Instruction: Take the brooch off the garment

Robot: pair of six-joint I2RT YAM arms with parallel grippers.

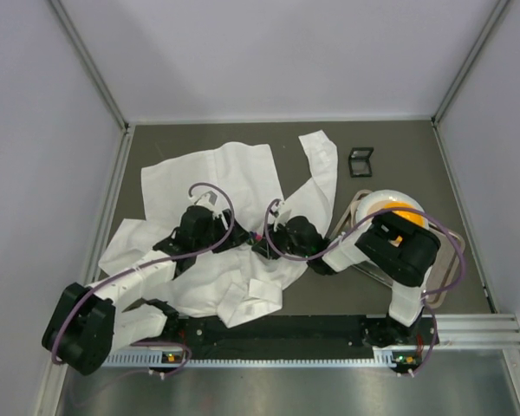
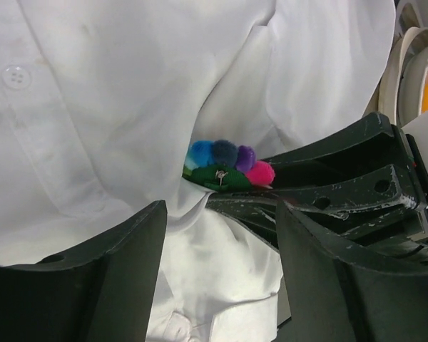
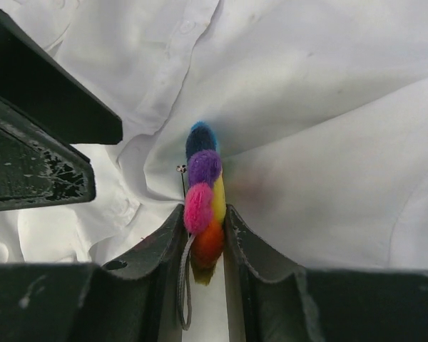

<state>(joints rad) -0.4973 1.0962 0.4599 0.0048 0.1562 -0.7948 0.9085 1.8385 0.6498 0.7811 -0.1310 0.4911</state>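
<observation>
The white shirt (image 1: pixel 217 173) lies crumpled on the dark table, left of centre. The brooch (image 3: pixel 203 199), a small pom-pom flower in blue, purple, pink, yellow and orange, stands edge-on against a fold of the shirt (image 3: pixel 307 107). My right gripper (image 3: pixel 205 217) is shut on its lower half, and its pin and a grey loop show at the left. In the left wrist view the brooch (image 2: pixel 225 165) sits at the tip of the right fingers (image 2: pixel 328 171). My left gripper (image 2: pixel 220 214) is open, straddling a shirt fold (image 2: pixel 128 92) just below the brooch. Both grippers meet mid-shirt (image 1: pixel 256 239).
A white bowl with something orange (image 1: pixel 390 208) sits on a beige-rimmed tray at the right, partly under my right arm. A small black square frame (image 1: pixel 361 161) lies at the back right. Grey walls close in the table on three sides.
</observation>
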